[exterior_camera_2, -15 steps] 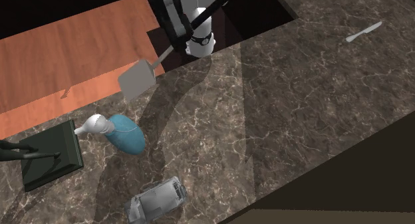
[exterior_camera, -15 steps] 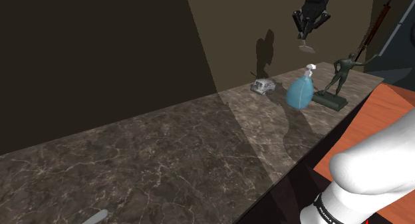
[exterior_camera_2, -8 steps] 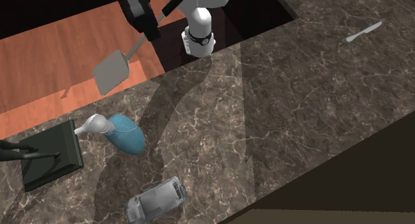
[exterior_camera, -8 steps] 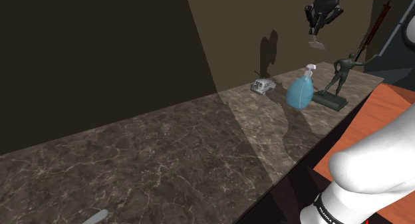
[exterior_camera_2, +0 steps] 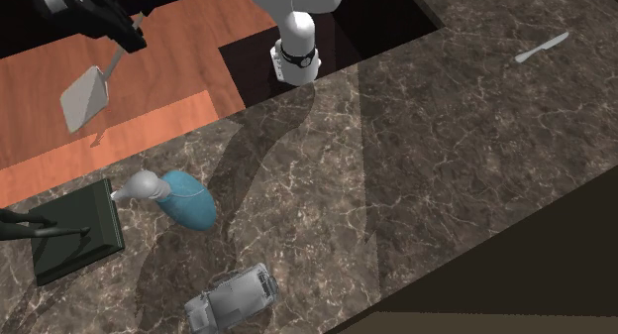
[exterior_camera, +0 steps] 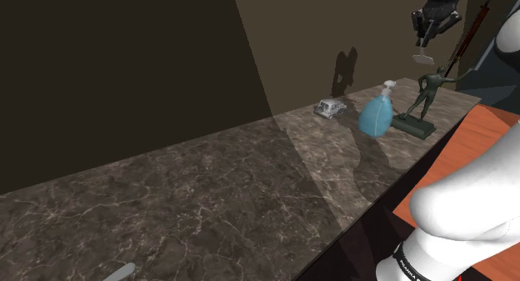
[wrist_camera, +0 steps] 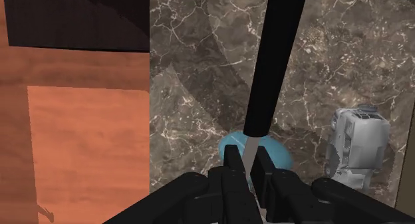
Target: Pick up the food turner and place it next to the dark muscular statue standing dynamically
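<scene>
My gripper (exterior_camera: 427,44) is shut on the food turner, high above the counter. The turner's grey blade (exterior_camera: 423,58) hangs high up, off to the side of the dark statue (exterior_camera: 429,89), which stands on a dark green base (exterior_camera: 414,125) at the counter's far end. In the second exterior view the gripper (exterior_camera_2: 127,40) and the blade (exterior_camera_2: 84,94) are over the orange wood floor, beyond the counter edge from the statue's base (exterior_camera_2: 77,233). In the wrist view the gripper (wrist_camera: 247,161) clasps the turner's thin neck, and its black handle (wrist_camera: 273,63) runs away from the fingers.
A blue spray bottle (exterior_camera: 377,112) stands next to the statue's base, and a small grey toy car (exterior_camera: 330,108) sits beyond it. A grey knife (exterior_camera_2: 542,47) lies at the counter's other end. The dark marble counter (exterior_camera: 233,188) borders orange wood floor (exterior_camera_2: 99,134).
The gripper has carried the turner toward the shoulder view's right, from near the spray bottle toward the statue. In the second exterior view it moved left, out over the wood floor.
</scene>
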